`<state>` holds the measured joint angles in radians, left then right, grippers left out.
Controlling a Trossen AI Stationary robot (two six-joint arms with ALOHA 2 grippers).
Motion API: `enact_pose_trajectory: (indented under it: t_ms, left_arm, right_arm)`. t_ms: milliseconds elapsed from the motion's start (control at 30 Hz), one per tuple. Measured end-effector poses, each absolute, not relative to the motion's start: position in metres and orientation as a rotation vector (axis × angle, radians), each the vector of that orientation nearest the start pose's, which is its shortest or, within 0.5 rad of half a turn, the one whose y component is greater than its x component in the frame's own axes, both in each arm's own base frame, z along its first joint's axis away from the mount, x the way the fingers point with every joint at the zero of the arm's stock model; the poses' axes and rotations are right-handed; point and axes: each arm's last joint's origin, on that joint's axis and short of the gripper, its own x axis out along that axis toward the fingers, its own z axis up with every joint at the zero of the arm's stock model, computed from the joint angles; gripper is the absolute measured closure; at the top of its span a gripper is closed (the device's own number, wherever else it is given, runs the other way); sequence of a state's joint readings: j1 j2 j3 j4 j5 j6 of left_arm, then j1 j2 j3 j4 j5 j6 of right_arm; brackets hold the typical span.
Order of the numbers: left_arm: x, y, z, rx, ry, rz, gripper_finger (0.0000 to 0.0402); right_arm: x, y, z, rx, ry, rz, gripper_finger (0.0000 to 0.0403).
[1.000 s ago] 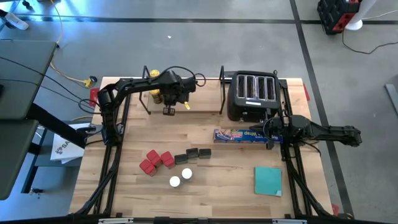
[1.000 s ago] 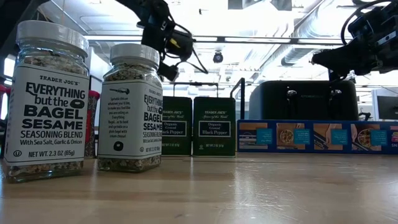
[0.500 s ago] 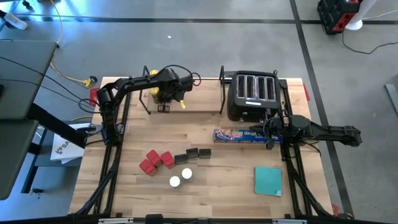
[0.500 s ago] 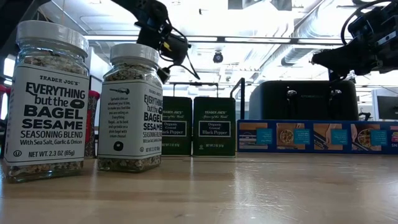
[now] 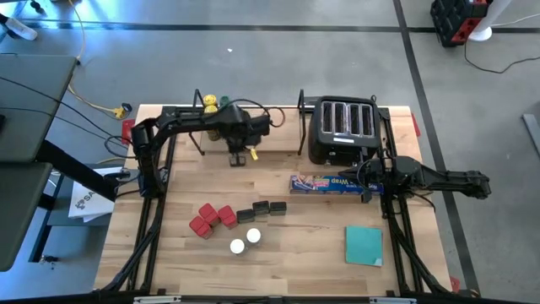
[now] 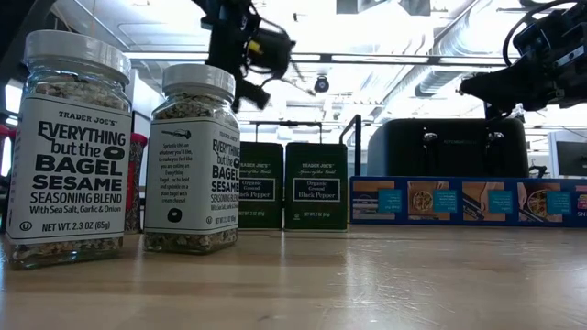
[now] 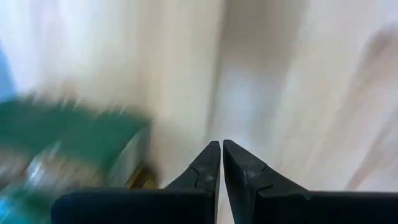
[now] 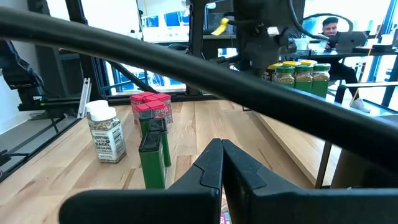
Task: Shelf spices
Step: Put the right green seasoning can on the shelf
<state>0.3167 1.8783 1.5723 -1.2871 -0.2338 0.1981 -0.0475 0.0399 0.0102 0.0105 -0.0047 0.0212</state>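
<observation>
**Left arm hanging empty by the shelf, most spices waiting on the desk**

The left end effector (image 5: 237, 157) is hanging just in front of the shelf (image 5: 278, 145) at the back of the desk (image 5: 312, 245), its two fingers pressed together and gripping nothing, as the left wrist view shows. Just behind it, a cluster of yellow- and green-lidded jars (image 5: 212, 105) is standing at the shelf's left end. The right end effector (image 5: 364, 179), also pinched shut and empty, is waiting over the near end of the blue wrap box (image 5: 325, 183), beside the black toaster (image 5: 343, 128).

Judging by the layout, the job is between placements: some jars are shelved, while the red tins (image 5: 211, 219), the small black containers (image 5: 261, 209) and the two white-capped jars (image 5: 245, 241) are sitting in a group on the front left of the desk, well apart from the shelf. The next move calls for the left arm to swing forward to that group, part its fingers and close on one container.

The left wrist view is smeared, showing only a green shape beside the fingertips. From above, the arm is covering part of the shelf, so the count of shelved jars cannot be told. A teal square (image 5: 364, 245) is lying at the front right.
</observation>
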Motion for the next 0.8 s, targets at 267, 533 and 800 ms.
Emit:
enact_pose_trajectory:
  t_ms: [267, 533, 800]
  left_arm:
    - [0.379, 0.064, 0.239, 0.035, 1.222, 0.19, 0.0387]
    - [0.407, 0.011, 0.236, -0.018, 0.907, 0.178, 0.0386]
    - [0.415, -0.016, 0.239, -0.101, 0.831, 0.01, 0.0301]
  right_arm:
    - [0.099, -0.005, 0.165, 0.022, 0.019, -0.043, 0.0403]
    - [0.099, -0.005, 0.165, 0.022, 0.019, -0.043, 0.0403]
    - [0.099, -0.005, 0.165, 0.022, 0.019, -0.043, 0.0403]
